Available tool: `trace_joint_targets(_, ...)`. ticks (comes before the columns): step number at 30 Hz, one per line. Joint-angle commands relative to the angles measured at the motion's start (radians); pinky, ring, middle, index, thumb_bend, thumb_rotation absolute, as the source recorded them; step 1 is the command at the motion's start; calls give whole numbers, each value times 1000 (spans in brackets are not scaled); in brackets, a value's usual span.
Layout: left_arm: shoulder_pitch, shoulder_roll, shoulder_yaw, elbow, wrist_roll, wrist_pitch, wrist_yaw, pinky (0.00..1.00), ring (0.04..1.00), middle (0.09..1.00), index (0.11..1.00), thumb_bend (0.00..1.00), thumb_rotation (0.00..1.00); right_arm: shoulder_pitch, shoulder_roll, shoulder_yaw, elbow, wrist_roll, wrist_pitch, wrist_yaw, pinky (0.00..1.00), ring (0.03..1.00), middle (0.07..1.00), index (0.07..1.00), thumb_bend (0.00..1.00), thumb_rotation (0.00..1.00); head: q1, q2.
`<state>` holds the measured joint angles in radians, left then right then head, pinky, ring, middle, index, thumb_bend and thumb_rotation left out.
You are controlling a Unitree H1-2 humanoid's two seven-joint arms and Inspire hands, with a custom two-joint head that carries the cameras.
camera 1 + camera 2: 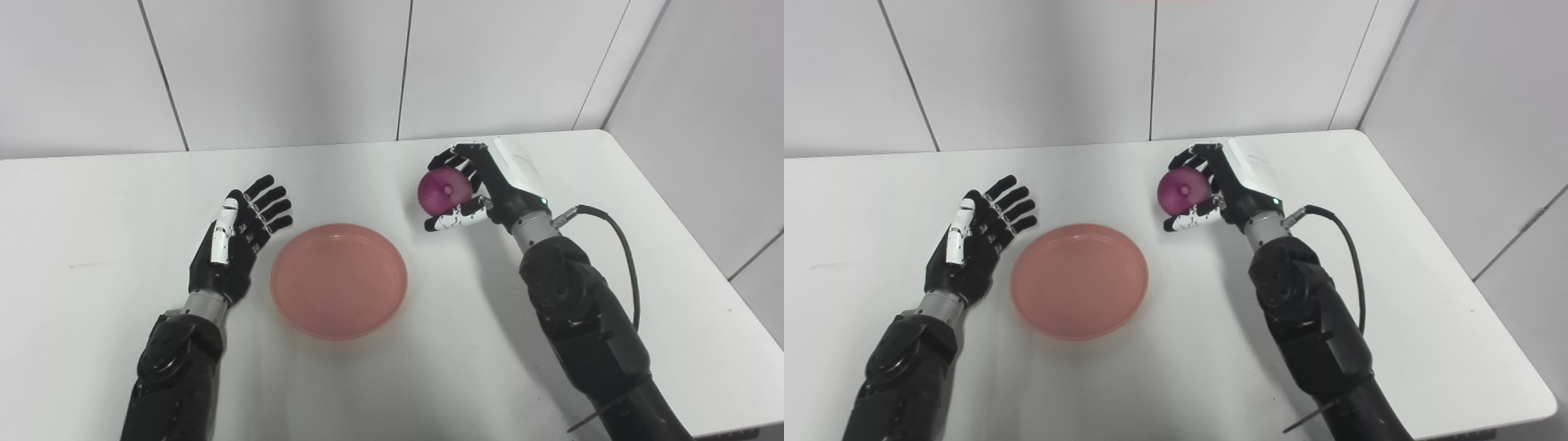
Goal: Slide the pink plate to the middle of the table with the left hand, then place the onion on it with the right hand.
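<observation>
No writing, label, brand, number or sign could be read anywhere in either view.

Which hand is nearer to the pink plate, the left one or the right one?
Left. The left hand is open, just beside the plate's left rim. The right hand is farther off, up past the plate's right side, shut on the onion.
</observation>
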<state>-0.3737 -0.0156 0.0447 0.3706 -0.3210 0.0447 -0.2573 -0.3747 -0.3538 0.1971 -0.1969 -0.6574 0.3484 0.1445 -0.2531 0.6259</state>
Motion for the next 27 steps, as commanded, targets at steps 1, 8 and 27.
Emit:
trace_joint_targets(1,4,-6,-7,7,16,20,8,773,808,811,792,384,992,-54,3,0,-41,-10,-49,-10,373,446,518,487,516,129,1,-1)
trace_joint_targets(8,5,-13,-14,-5,22,26,22,770,806,810,788,389,981,-59,27,21,-43,-5,-62,-15,328,411,494,487,516,129,24,0)
trace_joint_targets(27,12,-48,-23,-49,44,65,73,766,797,801,778,362,1000,-76,110,90,-54,-49,-58,32,383,453,528,487,518,132,91,6)
